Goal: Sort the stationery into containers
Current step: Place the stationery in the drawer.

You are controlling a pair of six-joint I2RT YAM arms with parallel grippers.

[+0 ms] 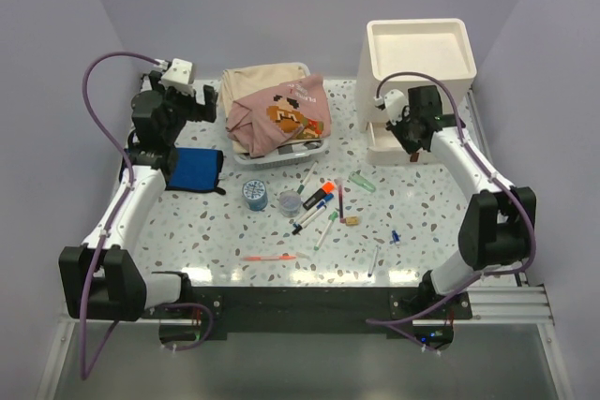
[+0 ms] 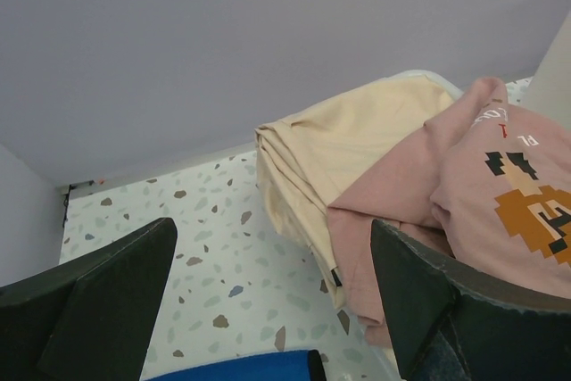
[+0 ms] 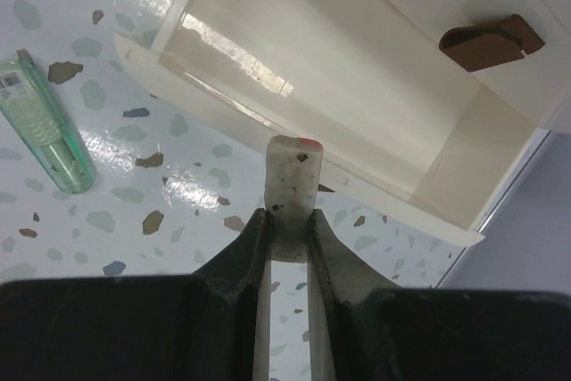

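One eraser [image 3: 290, 180] at the open drawer [image 3: 339, 78], many pens [image 1: 319, 203] loose on the table [image 1: 431, 227].
Your right gripper [image 3: 287, 220] pinches the eraser (a flat whitish piece) just over the drawer's front edge, I think so that it can drop inside. The left gripper [image 2: 272, 296] stands spread wide and empty beside the clothes [image 2: 419, 194], out of the way.

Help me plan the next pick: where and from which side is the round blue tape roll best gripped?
Probably from straight above, across its outer rim: the round blue tape roll lies flat, its round face up. Close near-to-far, since the small clear cup stands close on its right.
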